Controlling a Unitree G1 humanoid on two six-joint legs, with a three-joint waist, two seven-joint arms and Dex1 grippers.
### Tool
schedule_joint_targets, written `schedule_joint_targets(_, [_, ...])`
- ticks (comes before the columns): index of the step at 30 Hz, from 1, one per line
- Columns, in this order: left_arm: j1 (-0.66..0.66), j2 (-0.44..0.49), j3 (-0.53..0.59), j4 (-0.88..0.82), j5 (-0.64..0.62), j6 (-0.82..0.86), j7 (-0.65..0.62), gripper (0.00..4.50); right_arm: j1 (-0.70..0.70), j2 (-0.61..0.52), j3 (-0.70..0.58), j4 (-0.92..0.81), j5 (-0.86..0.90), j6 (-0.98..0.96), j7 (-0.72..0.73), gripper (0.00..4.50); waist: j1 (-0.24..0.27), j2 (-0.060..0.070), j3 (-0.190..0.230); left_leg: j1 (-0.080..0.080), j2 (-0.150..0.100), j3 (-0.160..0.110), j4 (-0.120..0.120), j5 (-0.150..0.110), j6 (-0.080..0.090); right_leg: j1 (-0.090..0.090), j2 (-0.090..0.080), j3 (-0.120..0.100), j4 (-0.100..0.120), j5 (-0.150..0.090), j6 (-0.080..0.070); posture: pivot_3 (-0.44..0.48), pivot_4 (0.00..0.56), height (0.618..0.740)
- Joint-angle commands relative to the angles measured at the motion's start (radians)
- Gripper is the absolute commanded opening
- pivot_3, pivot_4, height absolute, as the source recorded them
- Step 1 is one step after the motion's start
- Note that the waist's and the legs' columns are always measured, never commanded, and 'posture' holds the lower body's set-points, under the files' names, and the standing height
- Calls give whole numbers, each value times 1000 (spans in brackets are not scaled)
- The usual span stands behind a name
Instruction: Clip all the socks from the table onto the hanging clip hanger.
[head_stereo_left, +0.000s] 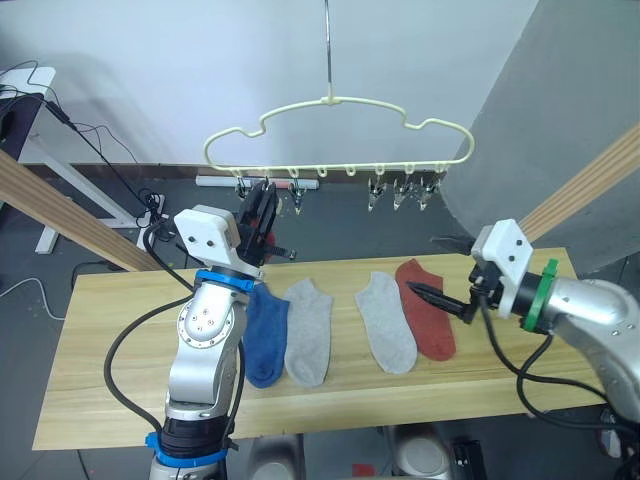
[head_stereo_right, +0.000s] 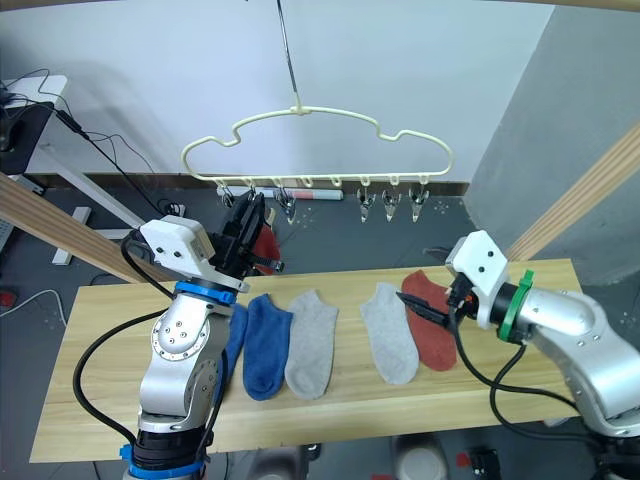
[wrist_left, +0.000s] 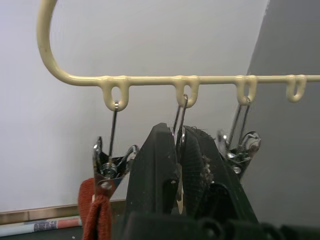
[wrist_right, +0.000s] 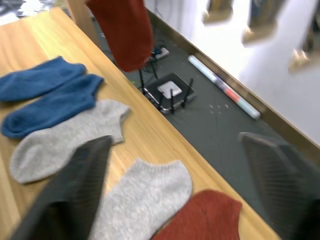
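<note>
The pale yellow clip hanger (head_stereo_left: 340, 125) hangs over the table's (head_stereo_left: 110, 340) far edge. One rust red sock (wrist_left: 95, 215) hangs from its first clip. My left gripper (wrist_left: 177, 132) is raised beside that sock and shut on the second clip (wrist_left: 179, 107). On the table lie two blue socks (head_stereo_right: 265, 345), two grey socks (head_stereo_left: 310, 330) (head_stereo_left: 385, 320) and a red sock (head_stereo_left: 425, 305). Over that red sock's far end, my right gripper (head_stereo_left: 440, 270) hovers open with nothing in it.
Slanted wooden beams cross at the left (head_stereo_left: 60, 215) and right (head_stereo_left: 590, 180). Behind the table the floor holds a white tube (head_stereo_left: 225, 182), a power strip (wrist_right: 170, 90) and cables. A grey wall (head_stereo_left: 570, 100) rises at the right.
</note>
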Motion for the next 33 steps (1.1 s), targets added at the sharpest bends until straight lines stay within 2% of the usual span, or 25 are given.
schedule_joint_targets(1, [11, 13, 0, -68, -2, 9, -12, 82, 68, 124, 93, 75, -171, -57, -197, 4500, 1, 0, 0, 0, 0, 0, -1, 0, 0, 0, 0, 0, 0, 0, 0, -234, 374, 740])
schedule_joint_targets(9, [10, 10, -7, -82, -4, 32, -13, 82, 78, 306, 180, 340, -375, -208, -345, 4500, 1, 0, 0, 1, -1, 1, -1, 0, 0, 0, -1, 2, 1, 0, 0, -225, 375, 740])
schedule_joint_targets(15, [11, 8, -9, -87, -8, 43, -15, 82, 31, 423, 122, 557, -365, -205, -395, 4500, 1, 0, 0, 2, -1, 1, -1, 0, 0, 0, -1, 2, 1, 0, 0, -219, 378, 740])
schedule_joint_targets(23, [6, 18, -4, -95, -41, 66, -47, 82, 19, 492, 52, 649, -336, -146, -387, 4500, 1, 0, 0, 6, -1, 2, -1, 0, 0, 3, -1, 3, 1, 0, 0, -208, 378, 740])
schedule_joint_targets(27, [6, 26, 8, -101, -61, 84, -66, 82, 25, 497, 34, 652, -322, -125, -366, 3711, 2, 0, 0, 7, -1, 2, -1, 0, 0, 5, 0, 3, 1, 0, 0, -203, 380, 740])
schedule_joint_targets(33, [6, 38, 15, -125, -121, 132, -95, 82, 41, 482, 33, 626, -316, -120, -335, 1573, 1, 0, 0, 7, -1, 1, -2, 0, 0, 5, 0, 3, 1, 0, 0, -206, 378, 740])
